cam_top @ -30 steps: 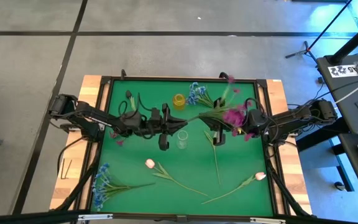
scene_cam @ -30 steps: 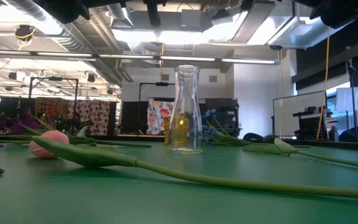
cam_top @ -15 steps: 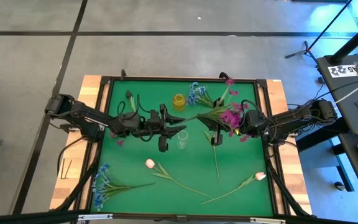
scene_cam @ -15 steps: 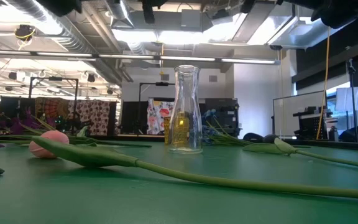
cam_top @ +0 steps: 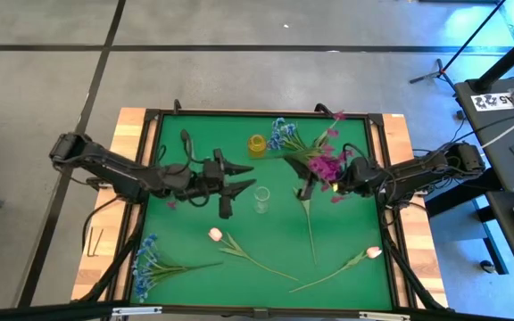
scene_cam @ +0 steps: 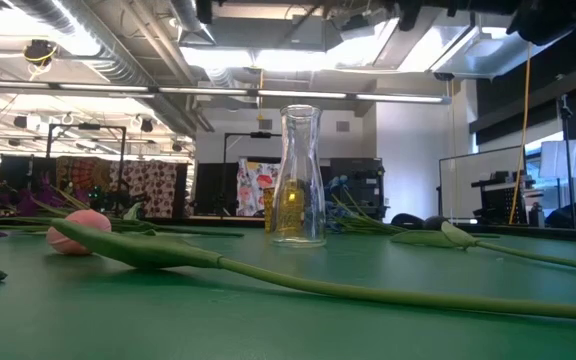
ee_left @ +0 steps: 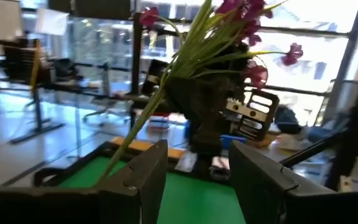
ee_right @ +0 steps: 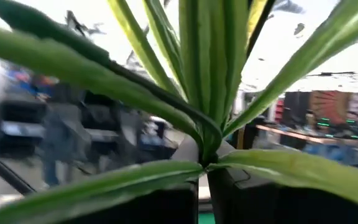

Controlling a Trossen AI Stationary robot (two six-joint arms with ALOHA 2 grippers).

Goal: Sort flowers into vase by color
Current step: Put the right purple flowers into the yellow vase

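The left gripper [cam_top: 242, 185] had let go and drawn back from the magenta spray [cam_top: 326, 163], its fingers spread and empty beside the clear vase [cam_top: 261, 199]. The right gripper [cam_top: 309, 189] alone clenched the stem above the table, so vasing fell to it.

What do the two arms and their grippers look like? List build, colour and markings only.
Both arms are dark, almost black, built of slim jointed segments with black cables trailing along them. The left gripper ends in two flat, dark, angular fingers. The right gripper is a blocky dark unit; the left wrist view shows a white label with dark print on its housing.
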